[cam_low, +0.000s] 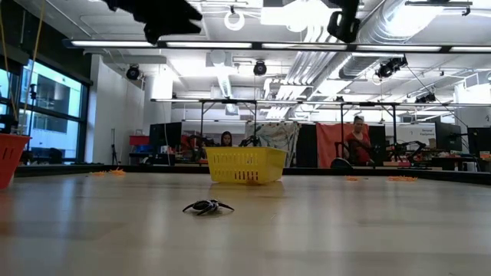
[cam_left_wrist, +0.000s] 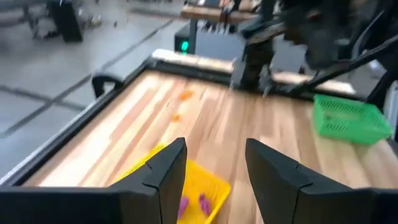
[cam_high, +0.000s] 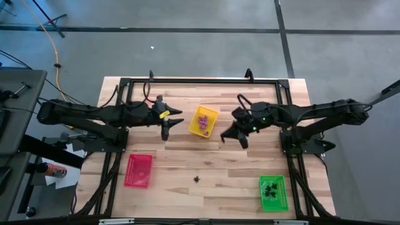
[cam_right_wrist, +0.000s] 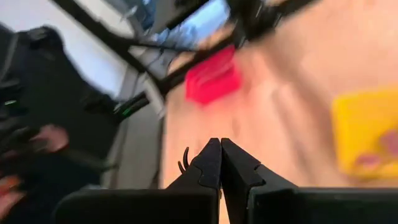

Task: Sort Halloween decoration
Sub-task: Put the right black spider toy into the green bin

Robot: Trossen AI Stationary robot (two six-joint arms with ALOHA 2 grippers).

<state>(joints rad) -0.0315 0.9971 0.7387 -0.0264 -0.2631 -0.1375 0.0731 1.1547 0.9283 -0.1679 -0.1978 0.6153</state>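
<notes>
My right gripper (cam_high: 240, 141) hangs above the table just beside the yellow tray (cam_high: 204, 121), on its right, fingers pressed fully together. In the right wrist view a thin dark curved sliver shows beside the closed tips; I cannot tell whether it is a pinched trinket. My left gripper (cam_high: 165, 133) hangs on the tray's other side, fingers parted and holding nothing.

One black trinket (cam_high: 197, 179) lies loose on the bare wood near the front edge, between the red tray (cam_high: 139, 170) and the green tray (cam_high: 272, 192). Purple pieces (cam_high: 202, 121) sit in the yellow tray; dark pieces (cam_high: 270, 189) sit in the green one.

Handling judgement: the black trinket looks like a spider of thin plastic, very light, low and splayed. I expect it to skid or flip if nudged, and the legs to flex. I would close on the central body from straight above, not on a leg.

View differences: the low view alone shows the trinket's flat, leggy profile (cam_low: 208, 206); the high view alone fixes its place between the trays. The left wrist view shows the gap between my left fingers (cam_left_wrist: 166, 176) and the purple pieces below.
</notes>
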